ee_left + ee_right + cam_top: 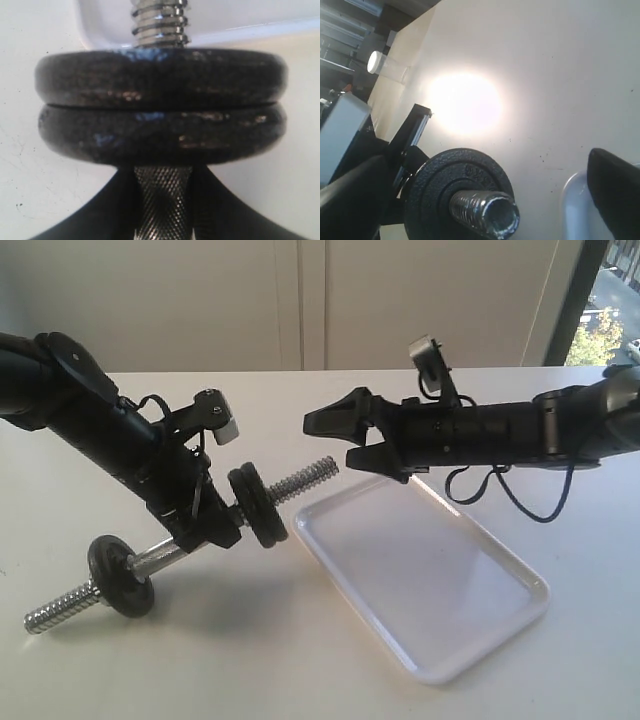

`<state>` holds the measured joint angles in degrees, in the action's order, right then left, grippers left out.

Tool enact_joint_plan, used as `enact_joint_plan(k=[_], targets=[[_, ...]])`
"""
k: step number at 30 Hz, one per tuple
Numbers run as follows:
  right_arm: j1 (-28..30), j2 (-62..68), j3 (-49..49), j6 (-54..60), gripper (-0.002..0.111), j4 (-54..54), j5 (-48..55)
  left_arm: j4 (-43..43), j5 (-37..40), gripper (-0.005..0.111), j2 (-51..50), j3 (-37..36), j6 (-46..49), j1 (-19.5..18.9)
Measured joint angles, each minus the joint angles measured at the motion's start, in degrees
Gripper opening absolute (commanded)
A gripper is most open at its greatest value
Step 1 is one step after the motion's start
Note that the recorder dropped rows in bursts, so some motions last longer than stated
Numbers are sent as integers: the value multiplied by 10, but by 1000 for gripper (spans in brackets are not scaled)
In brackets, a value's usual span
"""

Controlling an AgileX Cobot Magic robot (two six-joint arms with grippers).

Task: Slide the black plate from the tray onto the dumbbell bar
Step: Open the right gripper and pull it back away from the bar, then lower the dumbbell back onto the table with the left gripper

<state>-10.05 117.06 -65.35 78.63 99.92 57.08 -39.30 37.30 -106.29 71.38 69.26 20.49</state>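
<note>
My left gripper (215,525) is shut on the knurled middle of the dumbbell bar (310,478) and holds it tilted above the table. Two discs sit pressed together on the bar just beyond its fingers. The outer one, nearest the threaded end, is the black plate (266,502) (160,75) (457,190). The white tray (430,580) below and to the right has nothing in it. My right gripper (330,438) hovers open and empty just off the bar's threaded tip (485,215), one finger (615,190) over the tray's corner (575,200).
A third dark disc (120,575) sits on the bar's lower left end, near the table. The second stacked disc (160,135) lies against the left fingers. A white wall runs behind the table, and a window (610,300) is at the far right.
</note>
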Motion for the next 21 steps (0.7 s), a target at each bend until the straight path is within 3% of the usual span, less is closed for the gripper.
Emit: enact_joint_plan(k=[10, 21], targets=[[72, 0, 0, 0, 101, 0, 71, 14, -50, 0, 0, 0, -27, 0], [77, 0, -2, 0, 101, 0, 117, 9, -69, 0, -43, 1, -30, 2]])
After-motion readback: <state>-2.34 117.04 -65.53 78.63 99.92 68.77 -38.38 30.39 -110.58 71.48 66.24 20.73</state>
